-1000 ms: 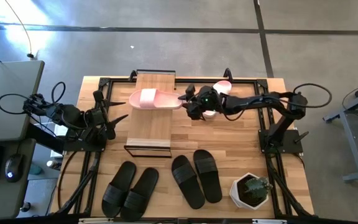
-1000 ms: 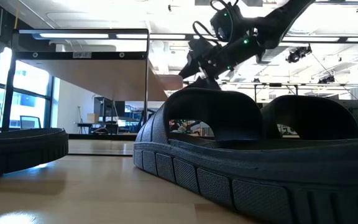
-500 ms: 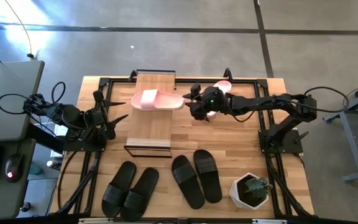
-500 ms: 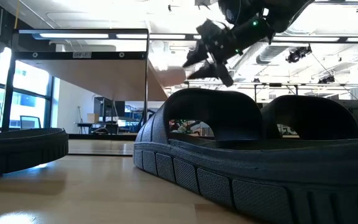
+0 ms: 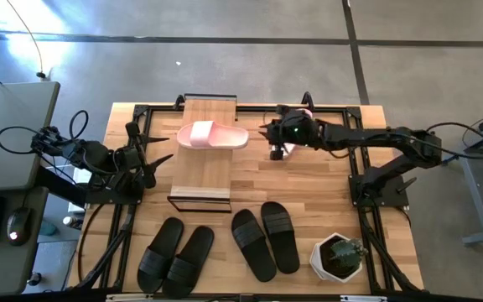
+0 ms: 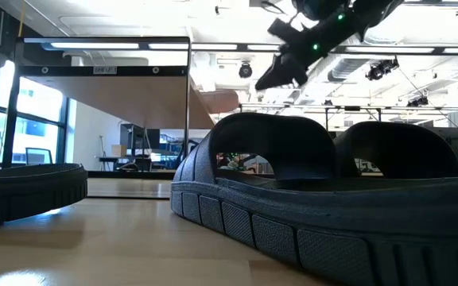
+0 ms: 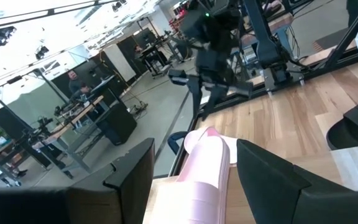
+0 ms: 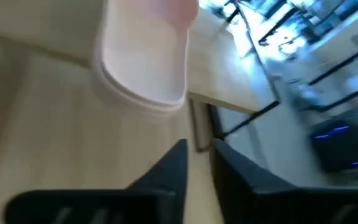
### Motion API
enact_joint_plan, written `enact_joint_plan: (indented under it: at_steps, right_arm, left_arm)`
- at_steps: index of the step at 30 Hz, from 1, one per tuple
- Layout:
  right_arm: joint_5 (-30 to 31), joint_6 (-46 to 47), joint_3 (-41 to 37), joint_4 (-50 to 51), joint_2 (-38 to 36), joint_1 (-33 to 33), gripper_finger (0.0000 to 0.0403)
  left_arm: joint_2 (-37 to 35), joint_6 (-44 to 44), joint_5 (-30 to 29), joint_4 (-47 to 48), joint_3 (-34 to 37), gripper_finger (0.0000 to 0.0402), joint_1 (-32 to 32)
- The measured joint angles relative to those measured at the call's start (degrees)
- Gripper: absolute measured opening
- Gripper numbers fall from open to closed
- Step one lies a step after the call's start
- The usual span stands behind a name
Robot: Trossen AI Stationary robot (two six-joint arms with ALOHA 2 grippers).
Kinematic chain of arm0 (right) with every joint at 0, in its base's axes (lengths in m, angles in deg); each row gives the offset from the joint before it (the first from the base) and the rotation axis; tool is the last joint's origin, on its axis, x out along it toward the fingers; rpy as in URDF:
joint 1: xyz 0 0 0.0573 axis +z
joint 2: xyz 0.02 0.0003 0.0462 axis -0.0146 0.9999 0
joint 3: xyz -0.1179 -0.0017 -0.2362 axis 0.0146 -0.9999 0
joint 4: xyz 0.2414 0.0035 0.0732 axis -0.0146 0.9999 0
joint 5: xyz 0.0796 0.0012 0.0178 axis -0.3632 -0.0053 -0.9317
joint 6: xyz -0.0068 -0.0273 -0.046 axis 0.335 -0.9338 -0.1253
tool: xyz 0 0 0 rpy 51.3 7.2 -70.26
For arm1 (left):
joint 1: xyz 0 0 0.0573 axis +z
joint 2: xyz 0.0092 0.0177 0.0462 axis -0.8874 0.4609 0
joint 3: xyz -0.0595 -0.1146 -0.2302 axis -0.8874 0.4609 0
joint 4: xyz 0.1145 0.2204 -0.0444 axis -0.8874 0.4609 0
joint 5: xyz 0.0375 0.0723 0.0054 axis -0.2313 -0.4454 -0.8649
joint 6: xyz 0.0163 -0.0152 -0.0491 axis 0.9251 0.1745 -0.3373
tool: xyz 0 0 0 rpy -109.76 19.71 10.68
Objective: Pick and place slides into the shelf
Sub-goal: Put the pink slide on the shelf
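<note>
One pale pink slide (image 5: pixel 212 134) lies sole down across the shelf's (image 5: pixel 204 172) wooden plank top, and one end (image 8: pixel 145 62) juts past the plank's right edge. My right gripper (image 5: pixel 267 132) hovers just right of that end, above the table, fingers drawn together with nothing between them (image 8: pixel 199 149). A second pink slide (image 5: pixel 303 115) lies at the far edge, mostly hidden by the right arm. Two black pairs (image 5: pixel 174 256) (image 5: pixel 265 239) rest on the tabletop near the front. My left gripper (image 5: pixel 162 159) waits open to the left of the shelf.
A potted plant (image 5: pixel 340 256) in a white pot stands at the near right corner. The black metal frame (image 5: pixel 141 113) runs around the tabletop. Bare wood lies between the shelf and the right arm's base (image 5: pixel 376 189).
My right gripper has drawn back from the pink slide's end toward the table's right edge, risen, and shut its fingers on nothing. The pink slide stays on the shelf top.
</note>
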Motion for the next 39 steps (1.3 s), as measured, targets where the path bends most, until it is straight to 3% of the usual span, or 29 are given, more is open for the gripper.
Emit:
enact_joint_plan:
  at_steps: [3,7,39]
  right_arm:
    - [-5.7,4.3,0.0,1.4,-0.5,-1.6,0.0011]
    - [-11.0,6.9,0.0,0.5,2.5,-2.1,0.0011]
    - [-14.4,7.1,0.0,-9.3,7.9,-2.0,0.0000]
  left_arm:
    - [0.0,0.0,0.0,0.0,0.0,0.0209,0.0]
    - [0.0,-0.2,0.0,0.0,0.0,0.0209,0.0]
    - [0.0,-1.4,0.0,0.0,0.0,0.0209,0.0]
